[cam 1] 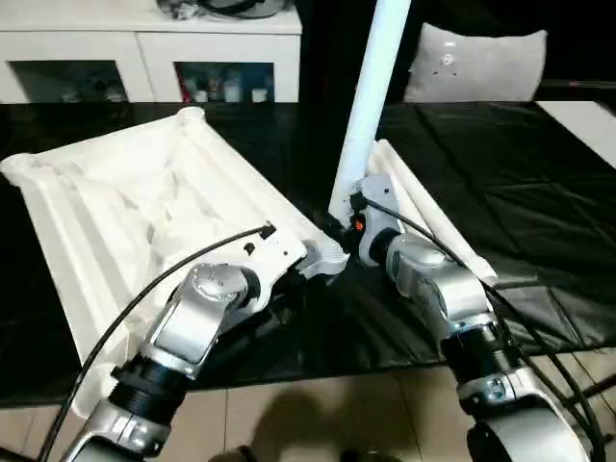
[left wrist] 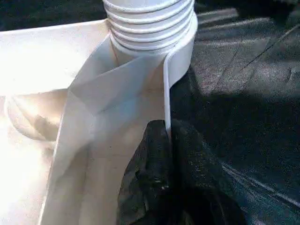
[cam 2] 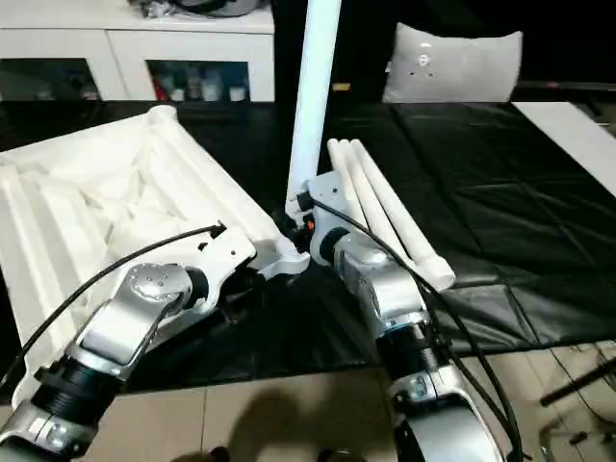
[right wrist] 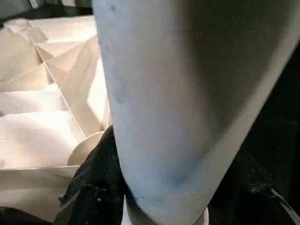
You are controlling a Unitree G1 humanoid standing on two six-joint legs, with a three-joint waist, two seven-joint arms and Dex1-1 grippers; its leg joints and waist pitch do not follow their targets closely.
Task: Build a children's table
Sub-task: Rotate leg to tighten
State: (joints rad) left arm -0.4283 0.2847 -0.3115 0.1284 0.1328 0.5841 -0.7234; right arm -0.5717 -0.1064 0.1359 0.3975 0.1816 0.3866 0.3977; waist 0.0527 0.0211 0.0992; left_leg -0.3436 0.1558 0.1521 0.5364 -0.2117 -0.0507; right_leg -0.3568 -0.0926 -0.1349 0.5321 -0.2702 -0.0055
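The white tabletop (cam 1: 125, 202) lies ribbed side up on the left of the black work table. One white leg (cam 1: 371, 96) stands upright in its near right corner socket (left wrist: 180, 51), with the leg's threaded end (left wrist: 147, 23) seated in the ring. My right gripper (cam 1: 346, 223) is shut on the leg just above the socket, and one black finger (right wrist: 93, 187) shows beside the tube (right wrist: 187, 93). My left gripper (cam 1: 313, 260) is shut on the tabletop's thin rim wall close to that corner, with its fingers (left wrist: 145, 178) on either side of it. Three spare legs (cam 2: 385, 207) lie side by side to the right.
The black cover (cam 1: 500, 164) spreads wide to the right of the spare legs. A white cabinet (cam 1: 144, 58) and a grey cushion (cam 1: 476, 63) stand behind the table. Tiled floor (cam 1: 318, 414) lies below the table's front edge. Black cables run along both forearms.
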